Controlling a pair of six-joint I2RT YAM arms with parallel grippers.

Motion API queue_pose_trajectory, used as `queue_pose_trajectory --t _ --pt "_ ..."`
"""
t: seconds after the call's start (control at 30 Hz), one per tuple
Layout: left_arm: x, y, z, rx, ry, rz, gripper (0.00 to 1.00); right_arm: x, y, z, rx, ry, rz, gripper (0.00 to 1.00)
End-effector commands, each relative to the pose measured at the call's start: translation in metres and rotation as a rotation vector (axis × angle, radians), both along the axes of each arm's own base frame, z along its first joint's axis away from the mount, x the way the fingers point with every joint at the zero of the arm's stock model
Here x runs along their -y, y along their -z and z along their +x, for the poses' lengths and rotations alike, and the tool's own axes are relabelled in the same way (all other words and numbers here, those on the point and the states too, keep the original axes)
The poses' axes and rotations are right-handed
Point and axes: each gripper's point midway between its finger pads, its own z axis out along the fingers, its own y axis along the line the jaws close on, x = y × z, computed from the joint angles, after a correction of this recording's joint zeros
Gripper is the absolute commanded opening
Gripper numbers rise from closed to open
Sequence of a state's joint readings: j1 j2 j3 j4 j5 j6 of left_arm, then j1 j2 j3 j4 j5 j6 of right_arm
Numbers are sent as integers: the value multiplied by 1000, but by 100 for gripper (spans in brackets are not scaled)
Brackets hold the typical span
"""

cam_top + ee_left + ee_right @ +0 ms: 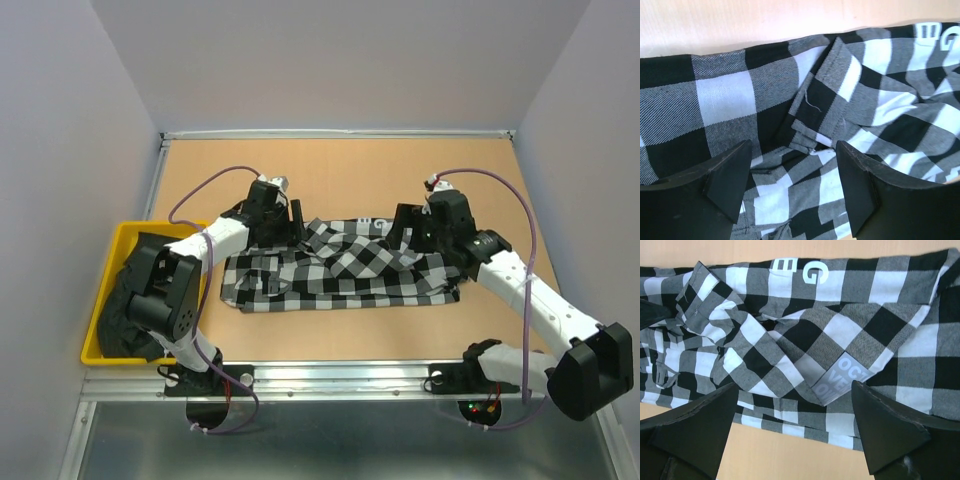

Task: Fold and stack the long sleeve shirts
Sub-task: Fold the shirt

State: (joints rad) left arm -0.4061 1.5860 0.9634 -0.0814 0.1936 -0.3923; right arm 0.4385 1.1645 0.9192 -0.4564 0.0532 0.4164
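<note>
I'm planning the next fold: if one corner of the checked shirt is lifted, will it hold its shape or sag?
Probably sag: the checked shirt lies rumpled, its sleeve bunched in folds, so a lifted corner would likely drape. Pushed, it would probably wrinkle rather than slide whole across the table.

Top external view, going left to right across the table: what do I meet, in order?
Yellow bin → left gripper → right gripper. The check shirt lies under both grippers and spans the stretch between them, so it has no single place in the order.
</note>
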Motion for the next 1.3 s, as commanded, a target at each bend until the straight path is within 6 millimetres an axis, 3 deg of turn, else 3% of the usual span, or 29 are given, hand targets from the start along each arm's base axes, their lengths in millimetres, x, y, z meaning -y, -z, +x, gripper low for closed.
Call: queue_pose_trajectory --t 0.0,0.2,0.47,0.7,1.0,1.27 --pt "12 -7 13 30 16 -22 77 2 -5 4 55 61 70 99" --pt "22 1 9 1 24 -27 73 2 5 -3 33 59 79 98" --pt "23 -3 14 2 -7 -32 69 4 3 -6 46 62 87 98" --pt "18 13 21 -26 -63 4 67 6 2 -8 51 68 88 98" --pt "24 19 23 -58 -59 -14 63 8 4 -9 51 72 85 98" --pt "31 11 16 -73 -40 -64 48 11 3 -7 61 80 68 98"
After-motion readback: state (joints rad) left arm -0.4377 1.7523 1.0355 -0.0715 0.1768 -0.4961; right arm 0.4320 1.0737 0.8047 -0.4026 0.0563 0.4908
